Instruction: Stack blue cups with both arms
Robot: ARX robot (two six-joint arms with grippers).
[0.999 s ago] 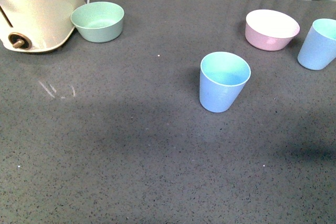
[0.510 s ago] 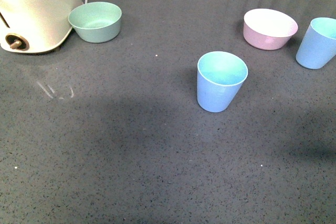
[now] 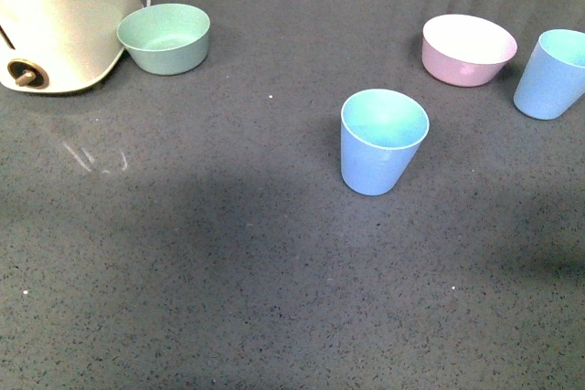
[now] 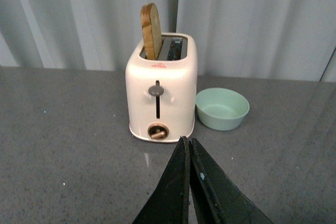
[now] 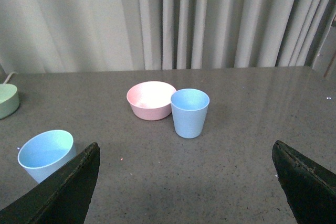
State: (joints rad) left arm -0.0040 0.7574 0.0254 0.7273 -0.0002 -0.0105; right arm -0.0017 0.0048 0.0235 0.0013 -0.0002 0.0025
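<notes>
Two light blue cups stand upright on the dark grey counter. One blue cup (image 3: 383,141) is near the middle; the right wrist view shows it as the cup (image 5: 44,154) beside one black finger. The other blue cup (image 3: 548,74) stands at the far right edge, next to the pink bowl, and is the cup (image 5: 189,112) ahead of my right gripper (image 5: 185,148). That gripper is open wide with nothing between its fingers. My left gripper (image 4: 187,141) is shut on nothing, pointing toward the toaster. Neither arm shows in the front view.
A cream toaster (image 4: 161,95) with a slice of bread in its slot stands at the back left. A mint-green bowl (image 3: 164,37) sits right beside it. A pink bowl (image 3: 468,49) lies at the back right. Grey curtains (image 5: 168,19) hang behind the counter.
Everything in the front view has slid slightly left and up, as if the camera shifted. The cups and bowls keep their places on the counter.
</notes>
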